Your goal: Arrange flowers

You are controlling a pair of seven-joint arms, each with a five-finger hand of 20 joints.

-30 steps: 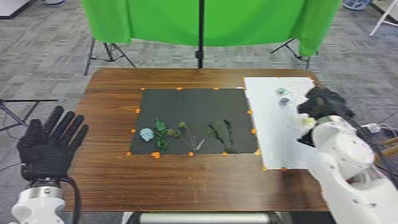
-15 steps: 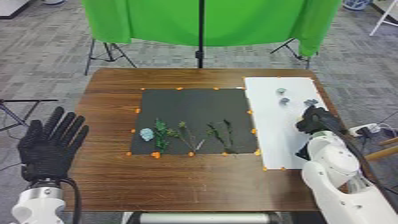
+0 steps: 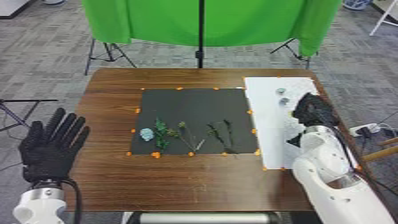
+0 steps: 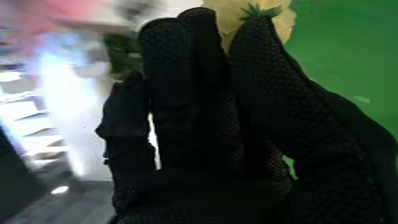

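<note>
Right robot hand (image 3: 317, 111) can be seen over the white sheet (image 3: 275, 150), near the right edge of the worktop (image 3: 191, 185). A pale yellow flower (image 4: 234, 14) is pinched at its fingertips, pretty snugly too, with some green spotted at the middle of the bloom. Left robot hand (image 3: 49, 155) is held flat and spread wide by the worktop's left edge, nothing gripped.

As for the rest, a black mat (image 3: 195, 105) is laid left of the sheet, with orange markers dotted round it. Toward its near left corner a pale blue flower head (image 3: 147, 134) is parked, then a leafy green sprig (image 3: 161, 134), some thin stems (image 3: 190, 140) and dark sprigs (image 3: 229, 135) are lined up rightward. Two small greyish pieces (image 3: 284, 101) are set toward the sheet's far end.
</note>
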